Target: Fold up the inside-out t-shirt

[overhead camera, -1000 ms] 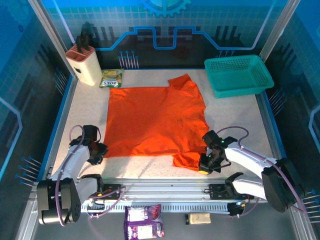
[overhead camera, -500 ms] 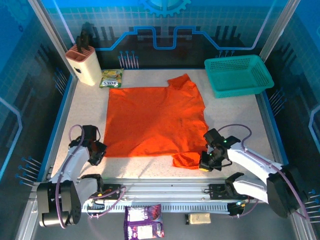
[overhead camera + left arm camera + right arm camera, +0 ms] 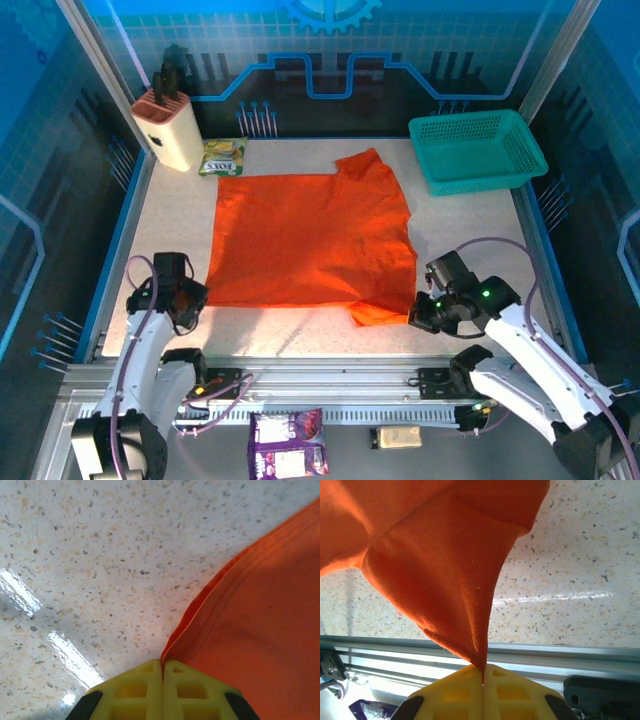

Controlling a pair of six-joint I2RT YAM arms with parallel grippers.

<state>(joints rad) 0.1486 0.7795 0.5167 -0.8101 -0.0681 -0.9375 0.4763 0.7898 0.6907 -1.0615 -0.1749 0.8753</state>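
The inside-out t-shirt [image 3: 310, 235] is bright orange and lies spread over the middle of the table, one sleeve pointing to the far side. My left gripper [image 3: 188, 303] sits at its near left corner, yellow fingers [image 3: 145, 690] shut on the hemmed edge [image 3: 200, 615]. My right gripper [image 3: 422, 313] is at the near right corner, raised off the table, and it is shut on the near sleeve, which hangs up from it as a stretched cone of cloth [image 3: 445, 570].
A teal mesh basket [image 3: 478, 150] stands at the far right. A beige knife block [image 3: 168, 128] and a green snack packet [image 3: 222, 157] are at the far left. The metal rail [image 3: 330, 378] runs along the near edge, with a purple packet [image 3: 287, 443] below it.
The left jaws have closed on the shirt's near left corner. The right arm has lifted, pulling the near sleeve taut.
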